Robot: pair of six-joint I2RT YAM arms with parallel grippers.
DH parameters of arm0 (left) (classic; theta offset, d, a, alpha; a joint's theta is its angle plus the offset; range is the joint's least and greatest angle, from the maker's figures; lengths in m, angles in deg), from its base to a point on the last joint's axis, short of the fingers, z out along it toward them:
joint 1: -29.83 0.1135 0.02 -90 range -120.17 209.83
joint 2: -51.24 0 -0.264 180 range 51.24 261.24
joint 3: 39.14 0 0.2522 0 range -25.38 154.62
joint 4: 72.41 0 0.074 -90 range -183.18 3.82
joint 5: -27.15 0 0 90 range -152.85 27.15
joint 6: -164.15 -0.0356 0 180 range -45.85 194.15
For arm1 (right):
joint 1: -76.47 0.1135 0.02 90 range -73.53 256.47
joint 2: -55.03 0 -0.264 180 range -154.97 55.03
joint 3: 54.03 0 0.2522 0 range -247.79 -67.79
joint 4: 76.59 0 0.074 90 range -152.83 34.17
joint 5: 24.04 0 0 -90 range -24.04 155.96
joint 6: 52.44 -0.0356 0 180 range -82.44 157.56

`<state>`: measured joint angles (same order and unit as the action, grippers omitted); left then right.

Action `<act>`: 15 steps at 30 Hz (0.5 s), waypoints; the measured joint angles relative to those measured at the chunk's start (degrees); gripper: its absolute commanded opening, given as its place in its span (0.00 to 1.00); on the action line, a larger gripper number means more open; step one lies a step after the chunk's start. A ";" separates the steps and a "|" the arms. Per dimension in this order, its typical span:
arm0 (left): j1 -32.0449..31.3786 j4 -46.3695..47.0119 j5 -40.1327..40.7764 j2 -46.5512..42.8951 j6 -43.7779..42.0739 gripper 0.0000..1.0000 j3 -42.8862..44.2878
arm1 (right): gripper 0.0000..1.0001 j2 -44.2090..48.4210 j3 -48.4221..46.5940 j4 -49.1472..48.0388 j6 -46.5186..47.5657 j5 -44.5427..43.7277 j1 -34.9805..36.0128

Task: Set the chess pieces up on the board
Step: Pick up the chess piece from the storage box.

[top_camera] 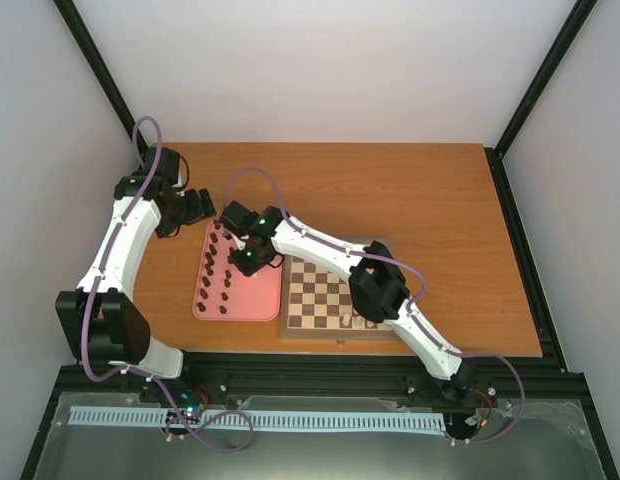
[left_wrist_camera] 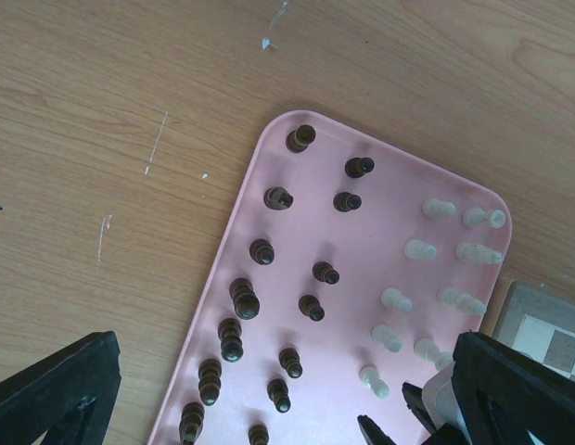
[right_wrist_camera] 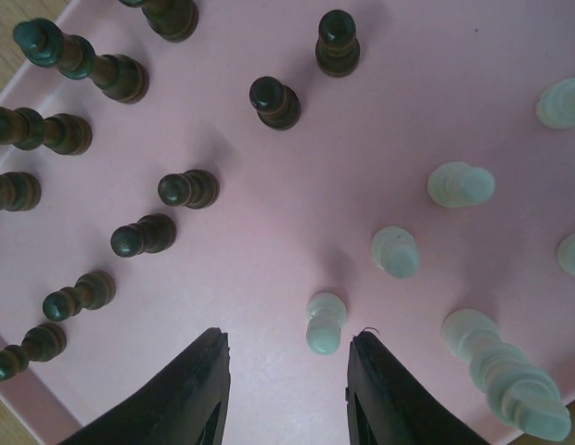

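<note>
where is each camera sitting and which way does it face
Top external: above and behind the bases, looking down on the table, pink tray and board; the left arm and right arm show.
Left wrist: above the tray, looking down at dark pieces and cream pieces; the wide-spread left fingers frame the bottom.
Right wrist: close over the tray; the right fingers stand apart near a cream piece.
Shared: both wrist views show the same tray and pieces.

A pink tray (top_camera: 258, 300) holds rows of dark chess pieces (top_camera: 222, 282) along its left side. The board (top_camera: 315, 295) lies just right of the tray. The right arm (top_camera: 320, 245) crosses it, jaws above the tray's far end, and the left arm (top_camera: 118, 235) ends beyond the tray's far-left corner.
</note>
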<state>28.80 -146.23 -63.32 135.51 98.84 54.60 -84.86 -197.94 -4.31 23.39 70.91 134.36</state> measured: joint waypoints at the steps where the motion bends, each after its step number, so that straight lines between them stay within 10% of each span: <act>1: 0.00 0.02 0.00 0.00 0.00 1.00 0.00 | 0.36 -0.11 0.00 0.20 0.00 0.00 0.00; 15: 0.00 0.00 0.02 0.00 0.00 1.00 0.00 | 0.35 -2.75 -0.42 1.70 0.15 -0.11 0.00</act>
<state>28.80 -146.23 -63.30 135.51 98.84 54.60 -87.62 -198.35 -2.61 23.54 70.80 134.36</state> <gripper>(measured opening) 0.998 0.356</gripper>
